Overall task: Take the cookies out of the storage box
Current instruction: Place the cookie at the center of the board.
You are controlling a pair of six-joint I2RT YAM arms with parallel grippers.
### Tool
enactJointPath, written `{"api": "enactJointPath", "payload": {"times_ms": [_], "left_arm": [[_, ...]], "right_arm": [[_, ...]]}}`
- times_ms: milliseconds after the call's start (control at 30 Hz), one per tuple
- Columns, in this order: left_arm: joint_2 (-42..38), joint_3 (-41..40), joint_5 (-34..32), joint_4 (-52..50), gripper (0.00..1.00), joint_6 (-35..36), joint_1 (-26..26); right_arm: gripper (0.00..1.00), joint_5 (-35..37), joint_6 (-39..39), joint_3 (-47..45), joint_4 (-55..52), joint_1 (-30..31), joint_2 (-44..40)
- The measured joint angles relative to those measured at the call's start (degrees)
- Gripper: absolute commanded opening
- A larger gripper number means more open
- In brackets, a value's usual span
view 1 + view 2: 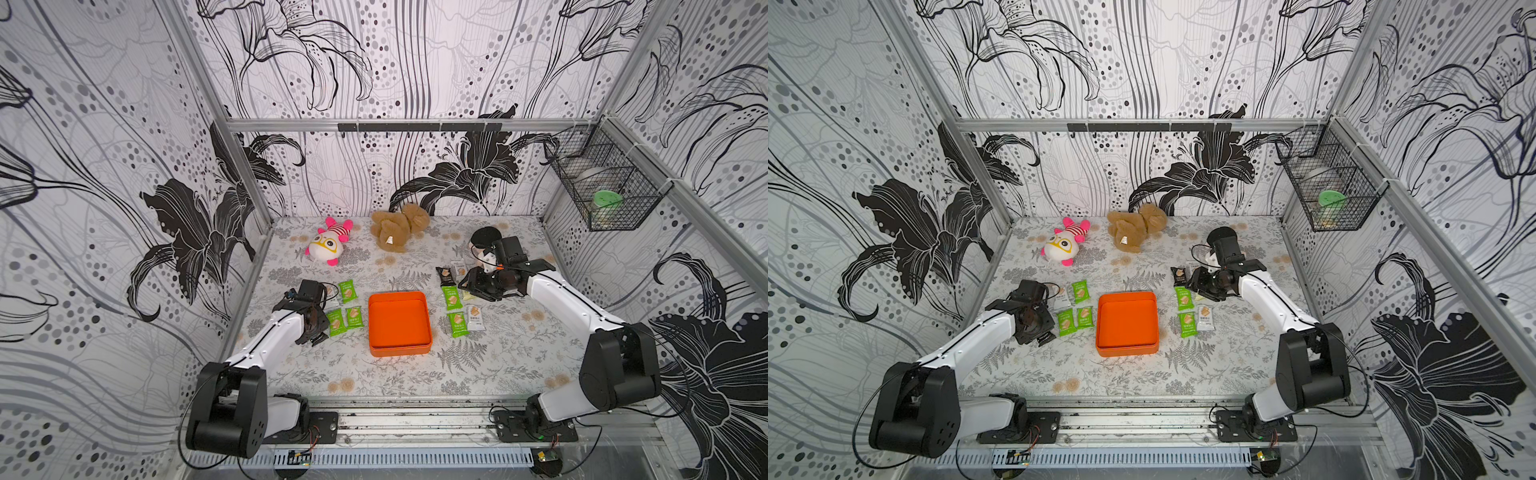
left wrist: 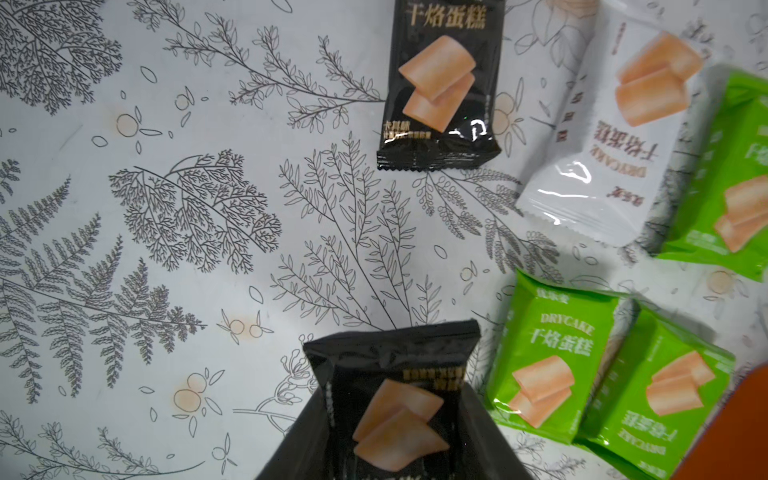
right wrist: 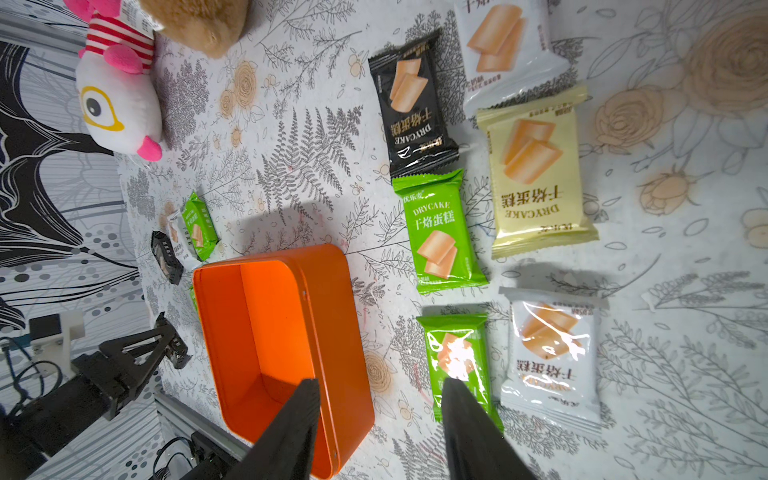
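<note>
Pincers: left pincer [image 2: 392, 399] pressed shut on black cookie packet [image 2: 386, 353], held over table [image 1: 415, 376] just beside green packets [image 2: 548, 365]. Its long axis runs along the pincer's reach, crimped end pointing away from the wrist. Likely light, film slick, biscuit brittle; pinch gently across the narrow sides. Opposite, right pincer [image 3: 381, 382] spread, empty. Orange storage box [image 1: 399, 351] mid-table holds none; cookies [image 1: 453, 297] lie either side.
</note>
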Motion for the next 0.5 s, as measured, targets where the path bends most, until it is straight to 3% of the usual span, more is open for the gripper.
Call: {"api": "enactJointPath", "payload": {"times_ms": [267, 500], "left_arm": [[3.48, 0.04, -0.07, 1.25, 0.44, 2.64, 1.18], [4.96, 1.05, -0.04, 1.6, 0.69, 3.89, 1.36]], "right_arm": [[0.53, 0.26, -0.04, 0.0, -0.04, 0.0, -0.02], [0.54, 1.22, -1.11, 0.0, -0.07, 0.0, -0.02]]}}
